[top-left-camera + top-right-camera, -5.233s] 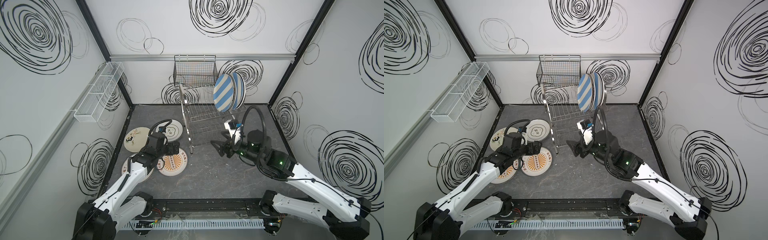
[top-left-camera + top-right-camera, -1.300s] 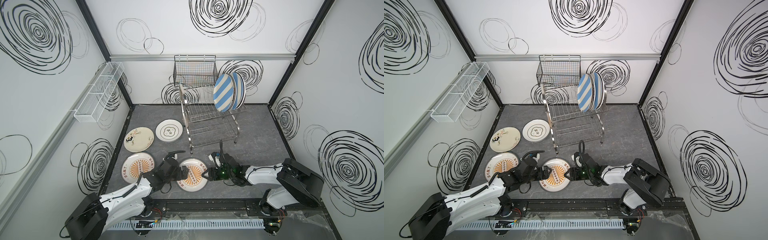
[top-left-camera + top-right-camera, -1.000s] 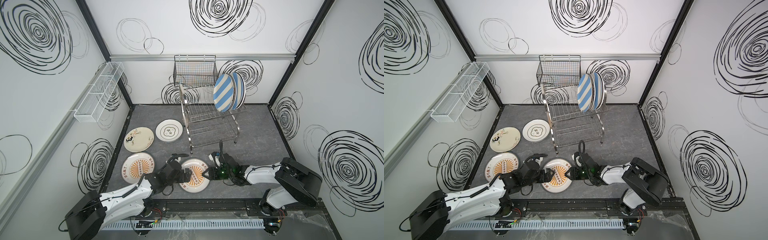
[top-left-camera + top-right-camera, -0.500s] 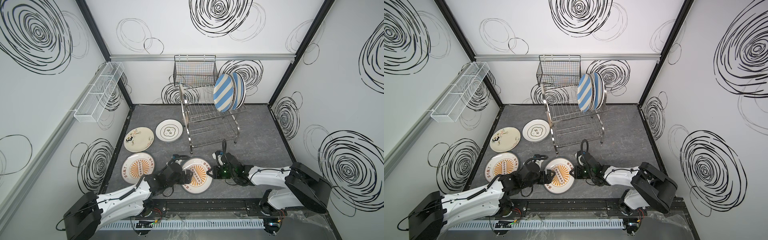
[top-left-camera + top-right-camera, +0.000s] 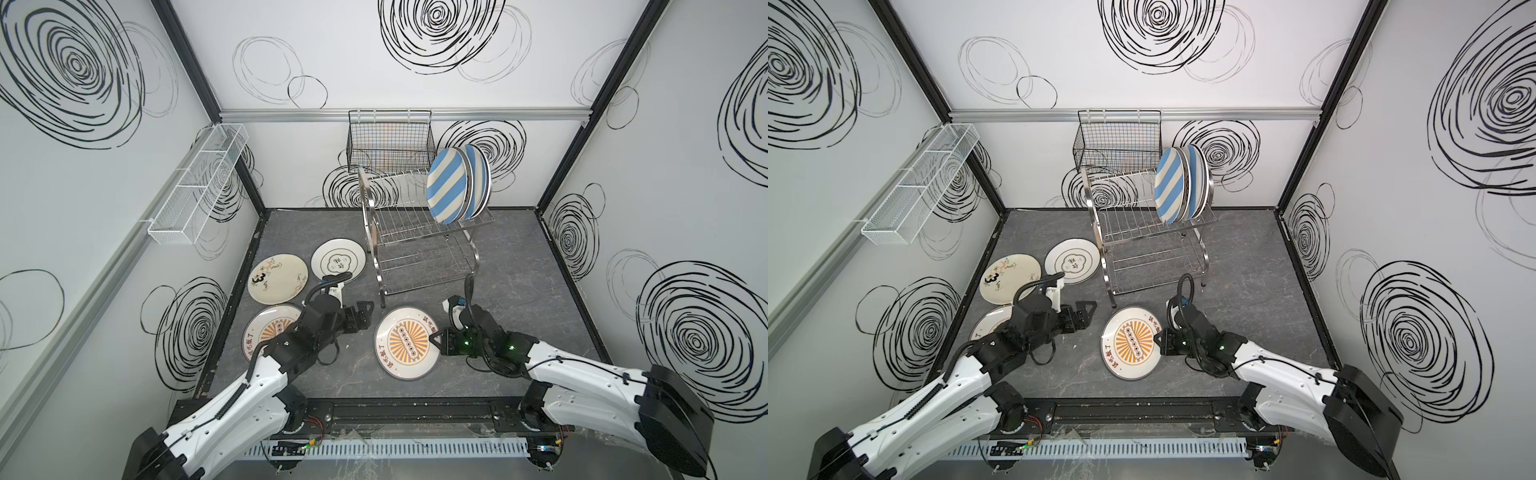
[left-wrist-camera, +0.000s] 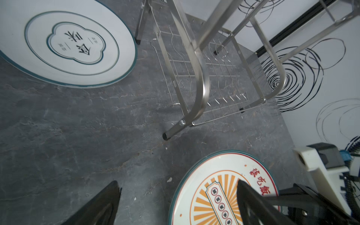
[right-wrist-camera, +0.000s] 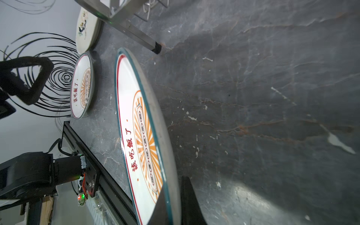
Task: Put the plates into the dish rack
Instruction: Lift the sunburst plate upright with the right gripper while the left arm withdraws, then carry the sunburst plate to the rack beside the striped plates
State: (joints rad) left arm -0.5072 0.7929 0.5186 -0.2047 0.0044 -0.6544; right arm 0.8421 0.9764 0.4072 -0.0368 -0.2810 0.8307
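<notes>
**Right gripper clamped on the sunburst plate's rim**

In both top views I see my right gripper [image 5: 437,338] at lower centre-right of the frame. Its jaws are closed tight on the right-hand rim of the round orange sunburst plate [image 5: 405,344] with red Chinese characters and a teal edge. My right wrist view shows that rim pinched between the dark fingers [image 7: 189,202]. The plate looks tilted, though I can't tell whether its far edge touches the grey stone-look floor [image 5: 519,266]. It sits just below the shiny two-tier steel wire dish rack [image 5: 419,249], near a front foot.

My left gripper [image 5: 368,315] hangs just left of that plate, jaws wide apart and holding nothing.

Blue-and-white striped plates [image 5: 451,191] stand upright at the rack's upper-right end. At centre-left a second sunburst plate [image 5: 262,332], a cream printed plate [image 5: 278,278] and a green-rimmed white plate [image 5: 338,259] lie flat.
</notes>
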